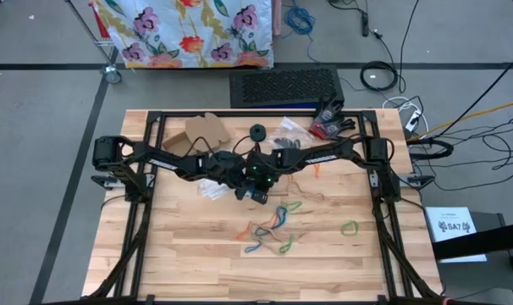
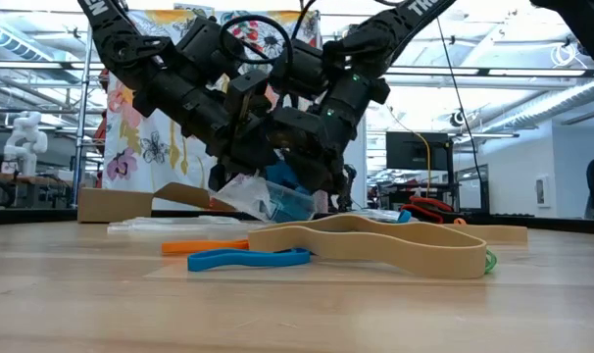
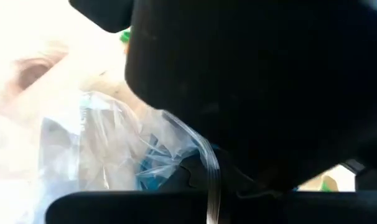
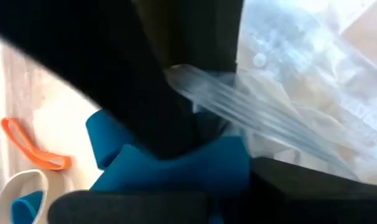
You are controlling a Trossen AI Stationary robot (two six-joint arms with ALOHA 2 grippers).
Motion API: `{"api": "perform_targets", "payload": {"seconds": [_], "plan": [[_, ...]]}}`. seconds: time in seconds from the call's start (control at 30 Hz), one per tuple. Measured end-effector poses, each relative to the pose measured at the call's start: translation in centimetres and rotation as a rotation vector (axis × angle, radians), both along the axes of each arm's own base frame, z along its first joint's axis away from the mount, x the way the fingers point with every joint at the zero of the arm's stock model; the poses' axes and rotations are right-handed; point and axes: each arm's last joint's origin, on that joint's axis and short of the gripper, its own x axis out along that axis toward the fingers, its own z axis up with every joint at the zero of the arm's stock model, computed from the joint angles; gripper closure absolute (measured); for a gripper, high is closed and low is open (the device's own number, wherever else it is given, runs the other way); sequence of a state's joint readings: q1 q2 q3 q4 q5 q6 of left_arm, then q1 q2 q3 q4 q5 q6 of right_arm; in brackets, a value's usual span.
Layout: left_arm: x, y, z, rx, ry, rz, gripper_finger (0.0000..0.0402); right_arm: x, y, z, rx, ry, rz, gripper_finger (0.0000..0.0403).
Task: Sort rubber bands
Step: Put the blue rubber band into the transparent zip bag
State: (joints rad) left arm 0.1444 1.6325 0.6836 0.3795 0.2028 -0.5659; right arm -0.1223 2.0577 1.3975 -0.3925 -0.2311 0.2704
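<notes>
Both arms reach inward and meet above the middle of the wooden table [image 1: 180,254]. The left pincer [image 1: 231,174] and the right pincer [image 1: 258,180] stand close together, each with its fingers closed on the same clear plastic bag [image 2: 268,199]. The bag hangs between them just above the table surface, crumpled, with blue material visible inside it. In the right wrist view the bag film [image 4: 282,118] is drawn taut past the dark fingers, and the bag's broad blue material [image 4: 176,168] lies close against them. In the left wrist view the same film [image 3: 114,143] spreads in front of that arm's fingers.

The rubber bands [image 1: 273,224] lie loose on the table in front of the pincers, spread over the central planks in blue, green, orange and tan. One green band [image 1: 350,228] lies apart from the cluster, toward the right arm's side. From table height, a wide tan band [image 2: 375,240], a blue band [image 2: 248,258] and an orange band [image 2: 204,246] lie nearest the low camera, flat on the wood.

Behind the arms, a brown cardboard piece [image 1: 197,133] rests on the far left part of the table. A red and black item [image 1: 331,123] sits at the far right.
</notes>
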Motion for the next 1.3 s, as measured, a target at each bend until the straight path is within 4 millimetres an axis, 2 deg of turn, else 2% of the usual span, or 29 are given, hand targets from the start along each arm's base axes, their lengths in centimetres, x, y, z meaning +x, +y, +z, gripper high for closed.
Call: {"api": "perform_targets", "payload": {"seconds": [0.5, 0.67, 0.9, 1.13, 1.3], "plan": [[-0.6, 0.0, -3.0, -0.022, 0.215, 0.058, 0.0401, 0.4, 0.1, 0.8, -0.066, -0.043, 0.002, 0.0403], [-0.6, 0.2, -3.1, -0.031, 0.212, 0.054, 0.0401, 0.2, 0.0, 1.2, -0.119, -0.037, -0.007, 0.0403], [-0.7, 1.0, -3.1, -0.04, 0.21, 0.072, 0.0401, -0.2, 0.4, 3.7, -0.158, -0.099, -0.009, 0.0403], [-0.7, 0.9, -3.1, -0.052, 0.207, 0.057, 0.0401, -1.3, 0.5, 4.2, -0.222, -0.01, 0.006, 0.0403], [-0.7, 1.0, -3.1, -0.059, 0.205, 0.053, 0.0401, -1.5, 2.1, 5.4, -0.3, -0.047, 0.113, 0.0403]]}}
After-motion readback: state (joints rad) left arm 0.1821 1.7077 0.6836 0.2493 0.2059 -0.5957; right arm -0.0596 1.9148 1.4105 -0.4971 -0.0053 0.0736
